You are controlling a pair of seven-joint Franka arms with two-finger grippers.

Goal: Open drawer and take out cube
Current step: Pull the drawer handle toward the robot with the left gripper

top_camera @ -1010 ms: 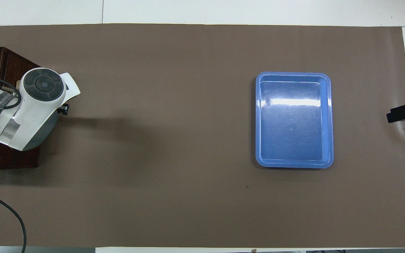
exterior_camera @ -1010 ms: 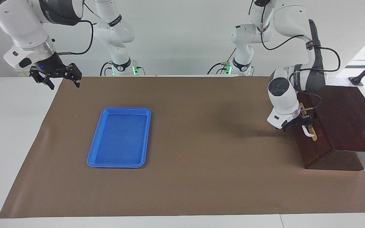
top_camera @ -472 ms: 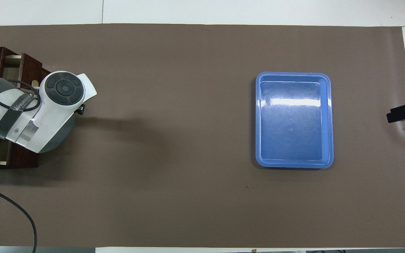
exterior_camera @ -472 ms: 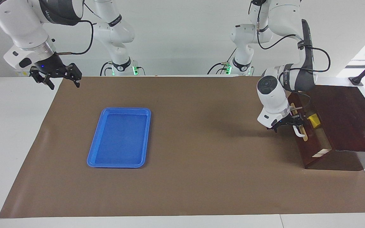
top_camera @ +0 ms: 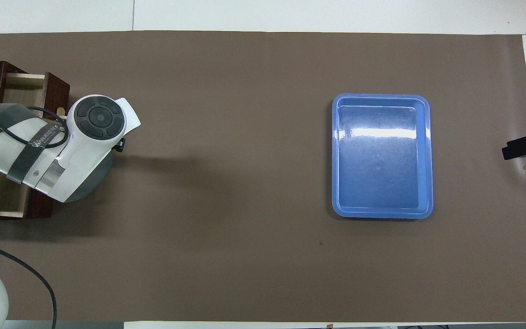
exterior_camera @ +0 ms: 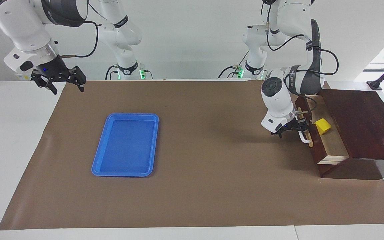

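Note:
The dark wooden box (exterior_camera: pixel 362 123) stands at the left arm's end of the table. Its drawer (exterior_camera: pixel 334 146) is pulled partly out and shows its pale wood inside. The small yellow cube (exterior_camera: pixel 322 126) lies in the drawer, toward the end nearer the robots. My left gripper (exterior_camera: pixel 300 130) is open at the drawer's white bar handle (exterior_camera: pixel 304 137). In the overhead view the drawer (top_camera: pixel 18 91) shows, but the left arm hides the cube. My right gripper (exterior_camera: pixel 66 84) is open and empty, and waits over the mat's edge at the right arm's end.
A blue plastic tray (exterior_camera: pixel 125 145) lies empty on the brown mat (exterior_camera: pixel 212 173), toward the right arm's end; it also shows in the overhead view (top_camera: pixel 381 155). Bare mat lies between the tray and the drawer.
My left gripper has pulled the handle toward the middle of the table. The drawer has slid from shut to partly open and the cube has come into view. The right arm has not moved.

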